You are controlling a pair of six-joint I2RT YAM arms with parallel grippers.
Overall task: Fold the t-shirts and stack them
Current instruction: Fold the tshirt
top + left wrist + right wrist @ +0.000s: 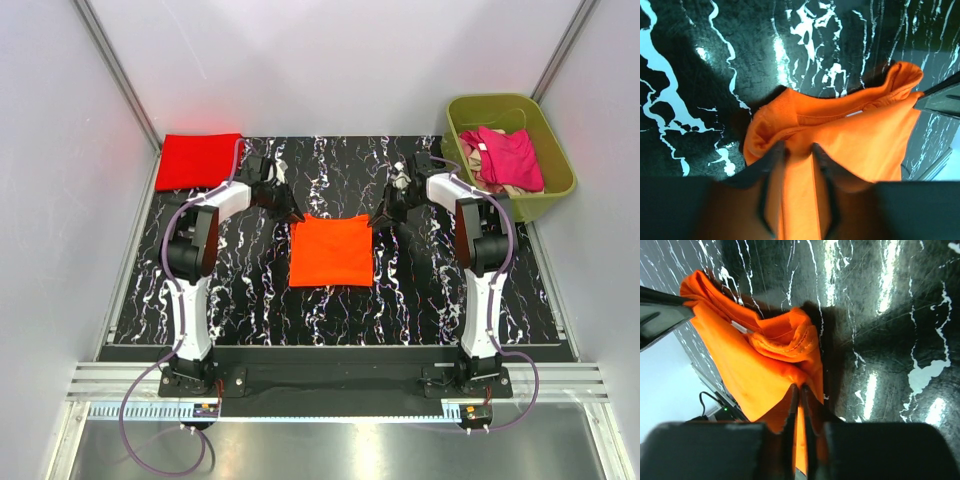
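A bright orange t-shirt (332, 252) lies folded into a rough square at the middle of the black marbled table. My left gripper (296, 215) sits at its far left corner, and in the left wrist view (799, 147) orange cloth (865, 135) fills the gap between the two fingers. At the far right corner my right gripper (378, 215) has its jaws almost together (801, 387), pinching a fold of the orange t-shirt (755, 365). A red t-shirt (200, 160) lies folded at the far left corner of the table. Magenta pink t-shirts (505, 155) are heaped in the tub.
An olive-green tub (560, 185) stands at the far right corner of the table. White walls close in the back and both sides. Each arm's finger shows at the edge of the other wrist view.
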